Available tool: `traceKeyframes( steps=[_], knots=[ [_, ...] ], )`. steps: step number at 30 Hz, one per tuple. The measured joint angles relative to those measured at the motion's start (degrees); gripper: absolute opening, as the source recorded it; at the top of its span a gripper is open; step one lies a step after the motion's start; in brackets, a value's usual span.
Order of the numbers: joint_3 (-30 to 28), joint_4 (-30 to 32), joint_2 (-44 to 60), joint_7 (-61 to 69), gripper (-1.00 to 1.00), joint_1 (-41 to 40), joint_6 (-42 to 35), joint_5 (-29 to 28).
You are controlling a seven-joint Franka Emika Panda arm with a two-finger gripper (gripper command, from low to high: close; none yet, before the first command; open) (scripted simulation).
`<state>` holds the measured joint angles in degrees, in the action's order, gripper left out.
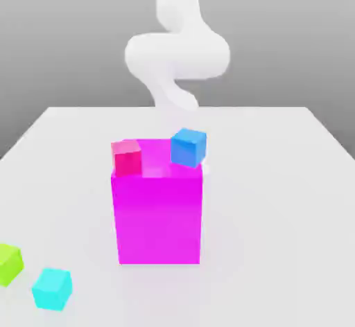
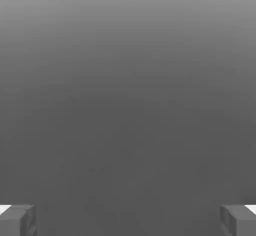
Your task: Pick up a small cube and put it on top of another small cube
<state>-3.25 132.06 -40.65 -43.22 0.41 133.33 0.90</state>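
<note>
Near the cyan cube [image 1: 52, 288] lies the small lime-green cube [image 1: 9, 263].

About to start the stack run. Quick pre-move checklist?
1. Gripper open, nothing between its fingers: ok.
2. Lime-green cube on the table, top uncovered: ok.
3. Cyan cube apart from the lime-green one: ok.
4. Magenta block stands between arm and both cubes: not ok, route around.
5. Red cube and blue cube: resting on the block.
</note>
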Motion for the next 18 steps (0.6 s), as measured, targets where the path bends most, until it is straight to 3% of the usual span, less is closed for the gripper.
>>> traceKeyframes(
  steps=[18],
  knots=[
    [-20.60, 2.01, 37.72, 23.93, 0.00, -2.69, 11.03, 13.44]
  ],
)
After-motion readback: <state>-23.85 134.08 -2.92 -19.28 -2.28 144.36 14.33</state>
